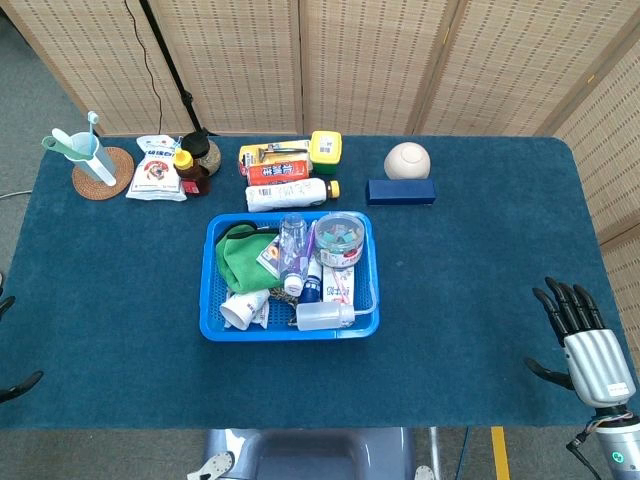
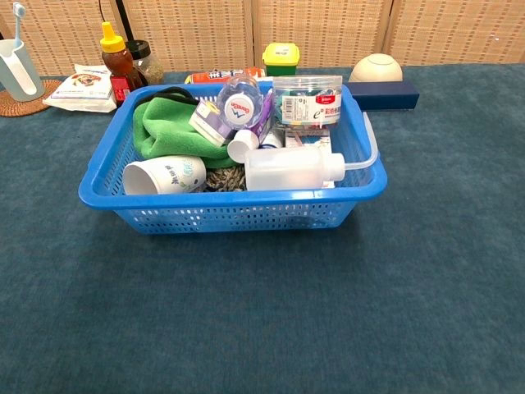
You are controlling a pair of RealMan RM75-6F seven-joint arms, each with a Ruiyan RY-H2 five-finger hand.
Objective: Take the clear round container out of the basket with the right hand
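Observation:
The clear round container [image 1: 340, 238] [image 2: 307, 100], filled with small coloured bits, stands in the back right corner of the blue basket [image 1: 212, 330] [image 2: 246, 212]. My right hand [image 1: 583, 340] is at the table's front right edge, far from the basket, palm down with its fingers spread and nothing in it. Only dark fingertips of my left hand [image 1: 12, 385] show at the left frame edge. Neither hand appears in the chest view.
The basket also holds a green cloth [image 2: 168, 127], a paper cup [image 2: 164, 175], a white squeeze bottle [image 2: 291, 168] and a clear bottle [image 2: 239, 103]. Behind the basket stand a navy box [image 1: 400, 191], a white bowl [image 1: 408, 160], a yellow tub [image 1: 325, 152] and a sauce bottle [image 1: 188, 172].

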